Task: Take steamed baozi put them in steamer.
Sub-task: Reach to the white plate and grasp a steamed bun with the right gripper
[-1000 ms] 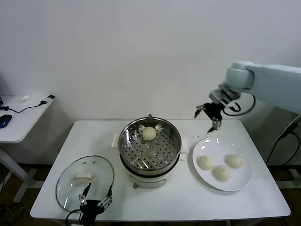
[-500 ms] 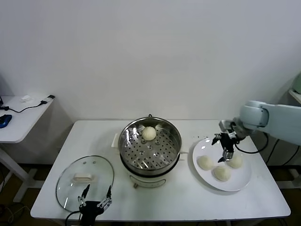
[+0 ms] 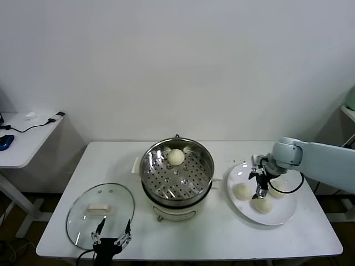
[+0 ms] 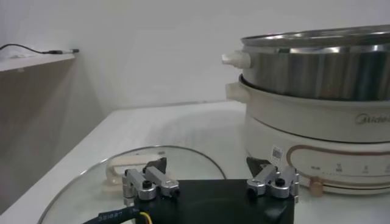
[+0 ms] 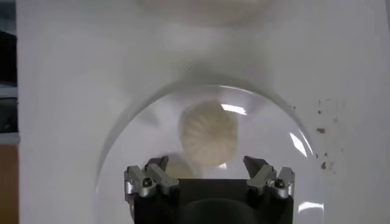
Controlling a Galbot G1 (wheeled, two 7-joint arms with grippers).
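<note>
Even, soft room light fills the head view; the wall is bright and the bench white with only faint shadows under the pot and plate. The steel steamer shows small bright reflections on its rim. In the left wrist view the near glass lid looks soft, while the pot is sharper. The right wrist view is pale and washed out, with white glints on the plate and a slightly blurred bun.

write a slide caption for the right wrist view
Open right gripper poised above a pleated baozi on the white plate.
</note>
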